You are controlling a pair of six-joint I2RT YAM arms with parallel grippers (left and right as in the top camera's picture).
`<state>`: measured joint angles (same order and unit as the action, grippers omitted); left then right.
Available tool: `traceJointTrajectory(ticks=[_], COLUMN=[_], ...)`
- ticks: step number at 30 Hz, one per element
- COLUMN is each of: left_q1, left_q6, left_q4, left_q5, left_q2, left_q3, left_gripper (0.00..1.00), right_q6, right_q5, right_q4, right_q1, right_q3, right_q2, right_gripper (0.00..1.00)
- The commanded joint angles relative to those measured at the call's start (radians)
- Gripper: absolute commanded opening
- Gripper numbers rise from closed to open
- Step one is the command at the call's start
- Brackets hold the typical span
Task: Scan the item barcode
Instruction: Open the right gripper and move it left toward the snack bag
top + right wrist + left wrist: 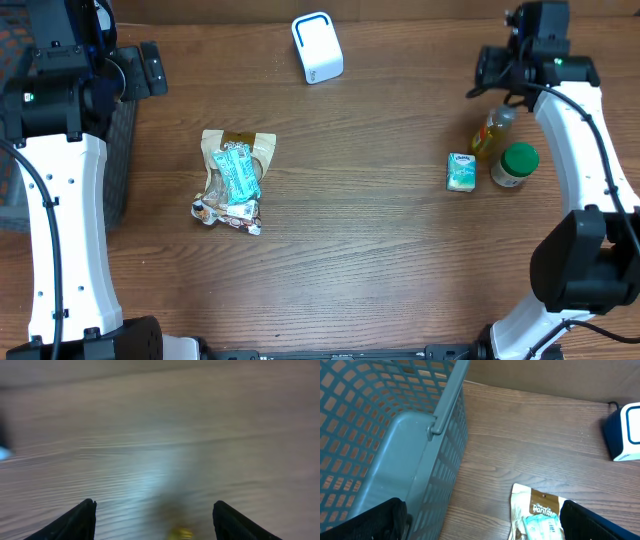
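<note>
- White-and-blue scanner box upright at the far edge of the wooden table, well apart from all the goods. Seen whole only from overhead, and cut to one corner at the right edge of the left wrist view.
- Tan snack pouch left of centre, with a teal packet lying on top of it and small wrappers touching its near end. Brand lettering on the pouch legible only from the left wrist, which shows just the upper part. No barcode made out in any view.
- On the right, a small teal-and-white carton with a green-lidded jar just beside it and a yellow bottle close behind the two. All three clear only from overhead. In the right wrist view, nothing of them but a blurred yellow spot at the bottom edge, too smeared to identify.
- Right gripper over the table beyond the bottle, near it but apart from it. Jaws spread in its own view, with blurred wood and the yellow spot between them.
- Left gripper at the far left, jaws as wide apart as can be, holding nothing.
- Grey mesh basket filling the left of the left wrist view, with rim and handle plain. From overhead, only a dark strip of it beside the left arm.
</note>
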<state>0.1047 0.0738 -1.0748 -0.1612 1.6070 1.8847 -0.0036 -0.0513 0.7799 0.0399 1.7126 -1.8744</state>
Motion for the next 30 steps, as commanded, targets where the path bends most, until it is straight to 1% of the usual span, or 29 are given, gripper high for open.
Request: traceJointTrajectory(ticks=[1, 3, 6, 11, 14, 23, 30], left_q1=[0.0, 0.0, 0.0, 0.0, 0.0, 0.0, 0.0], left_q6=[-0.015, -0.015, -0.015, -0.015, -0.015, -0.015, -0.015], left_q4=[0.001, 0.001, 0.001, 0.002, 0.002, 0.001, 0.001], left_q5=[0.002, 0.002, 0.001, 0.002, 0.002, 0.002, 0.002], left_q2=[0.003, 0.003, 0.003, 0.003, 0.003, 0.003, 0.003], left_q3=[0.0, 0.0, 0.0, 0.0, 0.0, 0.0, 0.0], left_gripper=[1.0, 1.0, 1.0, 0.99, 1.0, 0.99, 1.0], right_q6=[0.003, 0.029, 0.061, 0.061, 0.062, 0.083, 0.118], right_q5=[0.2, 0.243, 0.264, 0.264, 0.265, 0.323, 0.323], right_q4=[0.036, 0.074, 0.129, 0.215, 0.249, 0.247, 0.246], right_q1=[-0.064, -0.104, -0.166, -0.274, -0.349, -0.507, -0.591], right_q3=[0.022, 0.018, 0.007, 0.001, 0.001, 0.001, 0.001], right_q2=[0.015, 0.015, 0.015, 0.015, 0.015, 0.015, 0.015], right_gripper=[0.71, 0.71, 0.75, 0.84, 0.85, 1.0, 1.0])
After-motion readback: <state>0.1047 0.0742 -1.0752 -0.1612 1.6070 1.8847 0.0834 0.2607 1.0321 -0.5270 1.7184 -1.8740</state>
